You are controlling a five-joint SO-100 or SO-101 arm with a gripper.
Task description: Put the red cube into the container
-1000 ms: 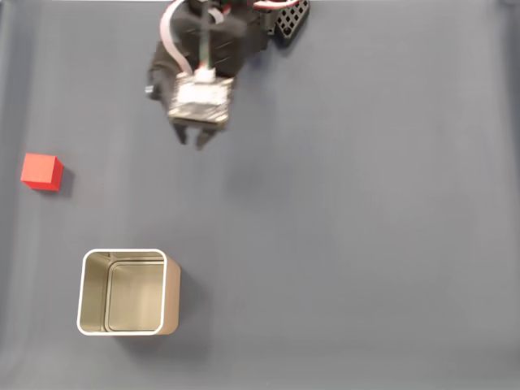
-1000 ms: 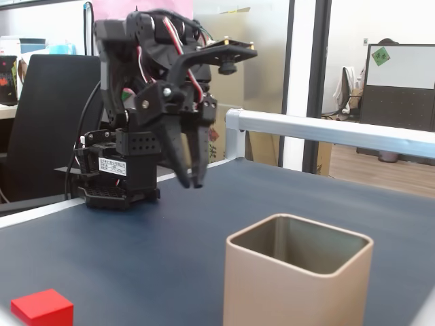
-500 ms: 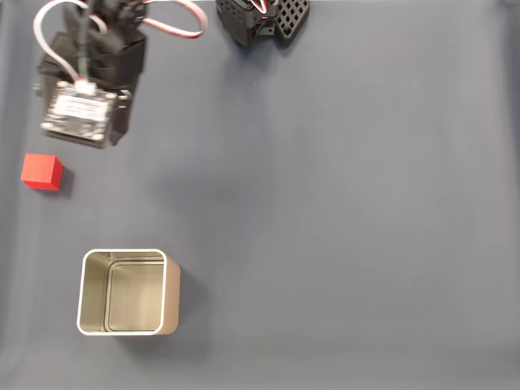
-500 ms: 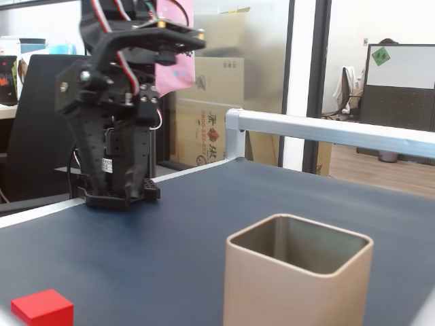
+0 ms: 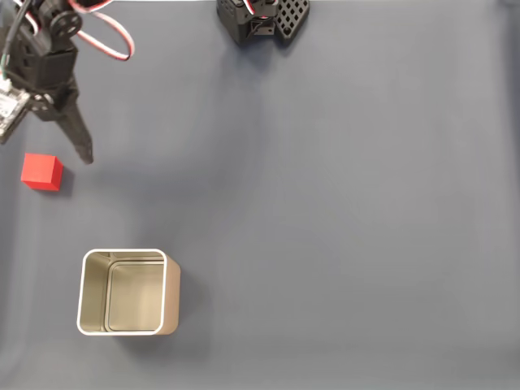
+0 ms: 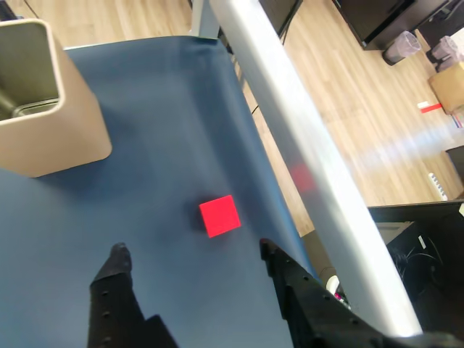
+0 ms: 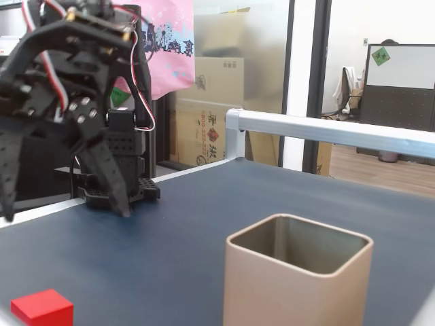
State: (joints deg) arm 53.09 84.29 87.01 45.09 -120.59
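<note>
I am in the approach step: the gripper (image 6: 192, 254) hangs above the red cube (image 6: 220, 215) with its jaws spread wide and nothing between them. The cube rests on the dark blue table (image 5: 341, 211), near its left edge in the top-down fixed view, well apart from the container (image 5: 122, 292), which stands empty. Next I judge I must go down so the fingers come to both sides of the cube, then press them together. In the top-down view one finger (image 5: 75, 134) shows; the other is cut off at the frame edge
</note>
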